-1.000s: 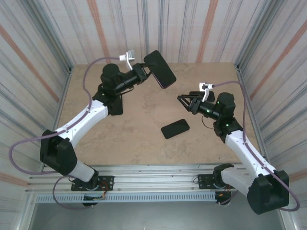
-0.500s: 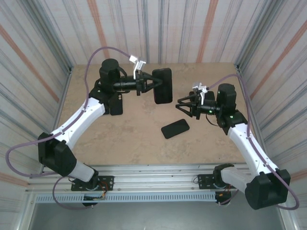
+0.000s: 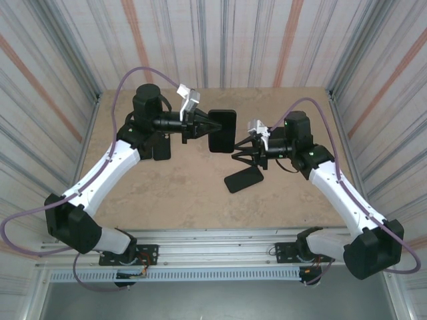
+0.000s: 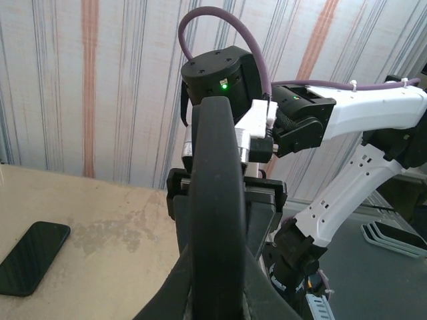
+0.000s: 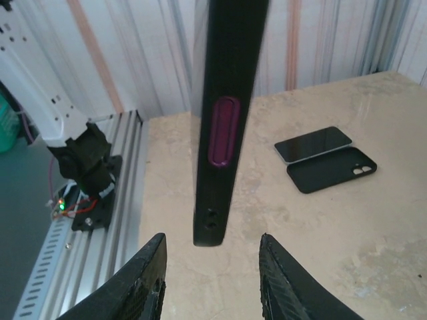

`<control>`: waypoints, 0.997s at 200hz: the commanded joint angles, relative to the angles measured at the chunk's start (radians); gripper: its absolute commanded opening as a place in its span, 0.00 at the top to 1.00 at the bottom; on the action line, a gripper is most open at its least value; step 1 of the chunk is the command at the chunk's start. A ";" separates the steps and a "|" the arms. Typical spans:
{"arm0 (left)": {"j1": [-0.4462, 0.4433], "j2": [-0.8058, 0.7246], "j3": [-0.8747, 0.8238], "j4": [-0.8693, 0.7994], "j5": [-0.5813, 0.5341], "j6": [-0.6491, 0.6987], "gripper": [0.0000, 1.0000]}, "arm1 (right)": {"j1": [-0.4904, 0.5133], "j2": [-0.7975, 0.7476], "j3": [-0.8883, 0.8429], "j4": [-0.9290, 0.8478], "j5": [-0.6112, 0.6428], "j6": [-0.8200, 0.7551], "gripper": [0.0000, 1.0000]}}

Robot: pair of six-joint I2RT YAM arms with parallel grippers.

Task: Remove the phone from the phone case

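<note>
My left claw [image 3: 203, 127] is clamped on the cased phone [image 3: 222, 130]. I hold it upright on edge in the air, above and behind the loose phone [image 3: 241, 180] that lies flat on the bench [image 3: 193, 193]. My right claw [image 5: 211, 257] stands wide above the loose phone, one finger on each side of the cased phone's end, not touching it

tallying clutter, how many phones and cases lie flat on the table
4: a dark phone mid-table, another behind the right claw, plus a light-edged phone and an empty case side by side near the left arm; more may be hidden.
</note>
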State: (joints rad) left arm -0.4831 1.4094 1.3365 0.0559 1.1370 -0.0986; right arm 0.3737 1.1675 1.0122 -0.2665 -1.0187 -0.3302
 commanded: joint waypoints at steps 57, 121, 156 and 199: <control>0.014 -0.041 0.002 0.004 0.050 0.038 1.00 | 0.030 0.035 0.077 -0.090 -0.007 -0.143 0.75; 0.018 -0.044 0.010 -0.007 0.060 0.033 1.00 | 0.042 0.053 0.098 -0.135 -0.010 -0.189 0.77; 0.017 -0.044 0.013 -0.004 0.065 0.023 1.00 | 0.053 0.059 0.092 -0.136 0.004 -0.204 0.83; 0.018 -0.035 0.021 -0.013 0.091 0.004 1.00 | 0.064 0.051 0.095 -0.128 0.040 -0.217 0.88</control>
State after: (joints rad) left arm -0.4767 1.4094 1.3346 0.0254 1.1839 -0.0776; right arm 0.4248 1.2201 1.0779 -0.3836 -1.0172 -0.5072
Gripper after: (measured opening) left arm 0.130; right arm 0.140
